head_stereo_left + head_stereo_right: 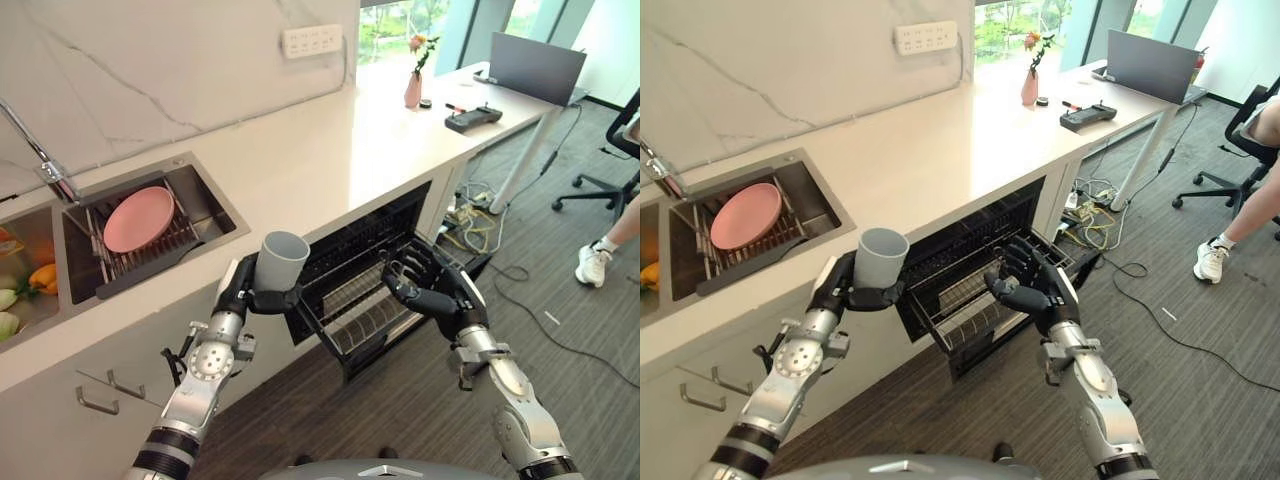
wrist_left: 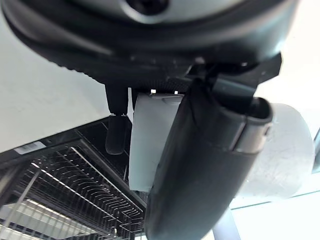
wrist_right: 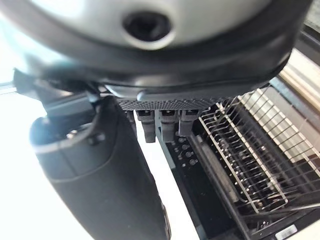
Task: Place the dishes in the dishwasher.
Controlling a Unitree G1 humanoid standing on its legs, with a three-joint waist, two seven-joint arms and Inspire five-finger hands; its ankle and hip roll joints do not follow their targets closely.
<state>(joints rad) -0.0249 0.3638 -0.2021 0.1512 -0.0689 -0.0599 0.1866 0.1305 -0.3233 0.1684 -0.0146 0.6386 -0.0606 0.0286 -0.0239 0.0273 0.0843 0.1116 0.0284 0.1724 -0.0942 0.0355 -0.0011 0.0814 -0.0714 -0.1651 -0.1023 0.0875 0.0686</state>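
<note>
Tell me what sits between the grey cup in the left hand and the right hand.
Between the grey cup and the right hand lies the pulled-out dishwasher rack, bare of dishes, seen in the left eye view.

Silver-grey metal on 2 limbs: left arm [image 1: 200, 375] and right arm [image 1: 510, 400], built of rounded, tapering segments. Ringed near each elbow by a ribbed black band edged in bright metal. Marked at the left wrist by a round silver disc with a dark centre, beside small black fittings. Capped by a matt black left hand [image 1: 245, 285] and a matching right hand [image 1: 430, 290], with slim, segmented fingers [image 3: 149, 129]. Seen from the wrist cameras: a broad, smooth dark thumb [image 2: 200, 165] with a grey insert near its base, under a glossy dark housing with 1 round recessed hole.
</note>
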